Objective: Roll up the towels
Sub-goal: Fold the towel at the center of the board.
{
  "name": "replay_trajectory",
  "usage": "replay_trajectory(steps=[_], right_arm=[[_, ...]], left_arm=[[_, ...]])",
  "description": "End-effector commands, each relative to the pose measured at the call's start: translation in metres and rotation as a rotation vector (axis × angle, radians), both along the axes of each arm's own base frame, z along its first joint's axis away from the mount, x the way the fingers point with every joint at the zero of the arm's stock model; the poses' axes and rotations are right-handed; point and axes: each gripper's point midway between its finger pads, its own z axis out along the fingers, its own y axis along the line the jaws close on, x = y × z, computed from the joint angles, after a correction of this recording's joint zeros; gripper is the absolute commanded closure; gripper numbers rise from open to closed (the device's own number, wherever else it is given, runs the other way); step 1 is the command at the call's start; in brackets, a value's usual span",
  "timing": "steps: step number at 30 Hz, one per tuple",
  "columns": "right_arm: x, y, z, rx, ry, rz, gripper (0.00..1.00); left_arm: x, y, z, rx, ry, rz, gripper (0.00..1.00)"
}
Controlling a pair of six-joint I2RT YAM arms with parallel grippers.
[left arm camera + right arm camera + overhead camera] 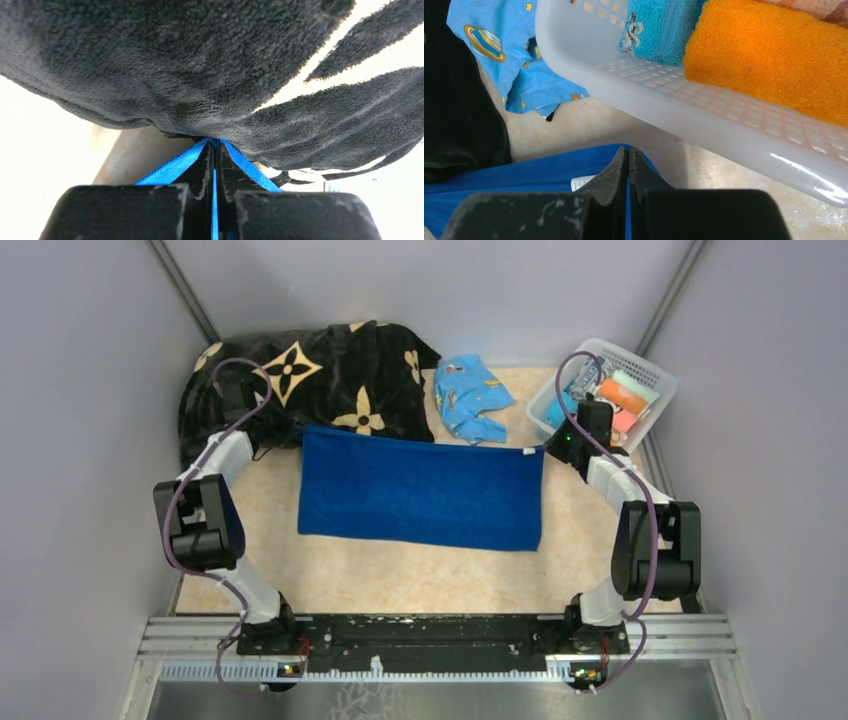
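Note:
The large royal-blue towel (420,490) is in the middle of the table, its far edge held up by both my grippers. My left gripper (290,436) is shut on its far left corner, right by the edge of the black blanket; in the left wrist view the blue cloth (170,167) drapes off both sides of the closed gripper (215,146). My right gripper (550,447) is shut on the far right corner, next to the basket; the right wrist view has blue cloth (524,175) and a white label around its closed gripper (628,150). A small turquoise towel (659,30) lies in the basket.
The black blanket with cream flowers (310,380) is heaped at the back left and lies behind my left gripper (200,60). A light-blue printed cloth (470,395) lies at the back centre. The white basket (704,105) at the back right also holds an orange roll (769,55).

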Motion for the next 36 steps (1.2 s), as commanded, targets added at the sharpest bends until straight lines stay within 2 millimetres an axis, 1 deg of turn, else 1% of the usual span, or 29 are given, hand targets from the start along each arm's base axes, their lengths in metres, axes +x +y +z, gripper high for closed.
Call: replay_trajectory(steps=[1, 2, 5, 8, 9, 10, 11, 16, 20, 24, 29, 31, 36], right_arm=[[0.010, -0.001, 0.027, 0.000, -0.078, 0.026, 1.00], [0.006, 0.000, 0.026, 0.002, -0.074, 0.030, 1.00], [-0.011, -0.001, 0.021, 0.002, -0.045, 0.028, 1.00], [-0.032, 0.000, 0.013, 0.011, -0.009, 0.028, 1.00], [-0.042, 0.000, 0.006, 0.013, 0.015, 0.028, 1.00], [-0.048, 0.000, 0.006, 0.013, 0.021, 0.027, 1.00], [-0.057, 0.000, 0.001, 0.013, 0.039, 0.025, 1.00], [-0.088, 0.000, -0.004, 0.017, 0.065, 0.013, 1.00], [-0.109, 0.007, -0.009, 0.054, 0.097, 0.024, 1.00], [-0.133, 0.016, -0.021, 0.108, 0.149, 0.031, 1.00], [-0.161, 0.014, -0.036, 0.148, 0.211, -0.057, 1.00], [-0.170, 0.012, -0.040, 0.158, 0.228, -0.099, 1.00], [-0.186, -0.001, -0.047, 0.159, 0.235, -0.223, 1.00]], left_arm=[[-0.006, 0.006, 0.011, 0.015, -0.021, -0.003, 1.00], [-0.009, 0.008, 0.010, 0.017, -0.013, 0.003, 1.00], [-0.028, 0.015, 0.003, 0.014, 0.023, 0.028, 1.00], [-0.049, 0.022, -0.005, 0.003, 0.070, 0.052, 1.00], [-0.056, 0.022, -0.007, -0.001, 0.080, 0.057, 1.00], [-0.063, 0.022, -0.008, -0.002, 0.085, 0.058, 1.00], [-0.070, 0.021, -0.010, -0.002, 0.094, 0.060, 1.00], [-0.104, 0.019, -0.017, 0.009, 0.140, 0.065, 1.00], [-0.130, 0.018, -0.023, 0.013, 0.165, 0.079, 1.00], [-0.156, 0.018, -0.037, 0.008, 0.208, 0.092, 1.00], [-0.181, 0.020, -0.054, -0.005, 0.259, 0.113, 1.00], [-0.188, 0.018, -0.060, -0.029, 0.272, 0.113, 1.00], [-0.198, 0.016, -0.072, -0.059, 0.290, 0.120, 1.00]])
